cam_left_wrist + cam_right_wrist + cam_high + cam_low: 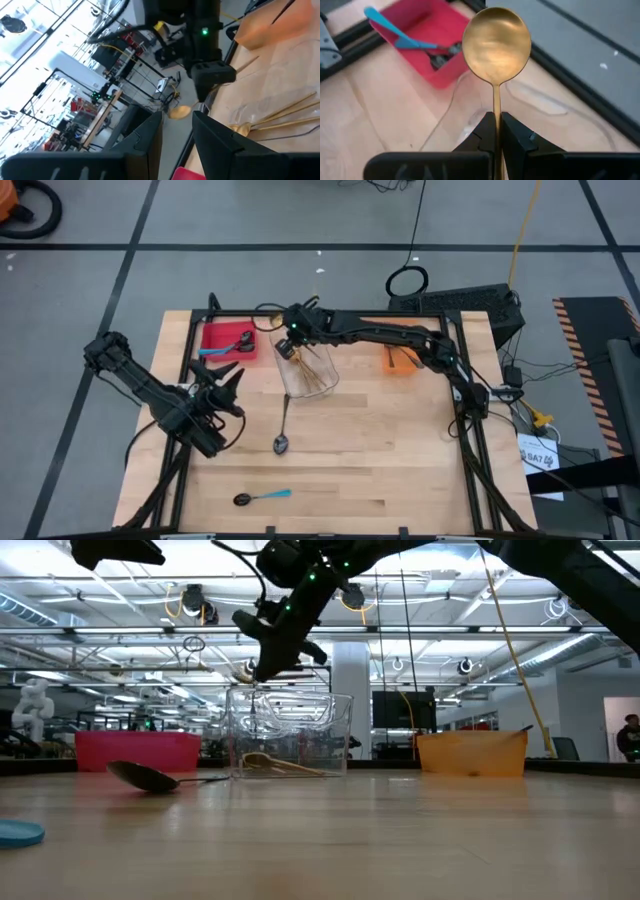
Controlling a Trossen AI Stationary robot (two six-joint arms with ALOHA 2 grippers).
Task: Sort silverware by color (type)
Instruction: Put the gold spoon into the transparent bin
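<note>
Two arms work over a wooden table point(400, 450). The right gripper point(496, 131), fingers clamped on a gold spoon point(496, 45), holds it above the clear bin point(308, 372), which has gold spoons inside, beside the red bin point(215, 337) of blue-handled spoons. The left gripper point(232, 380) hovers near the red bin, fingers apart and empty; a dark spoon point(283, 430) and a blue-handled spoon point(260, 497) lie on the table.
</note>
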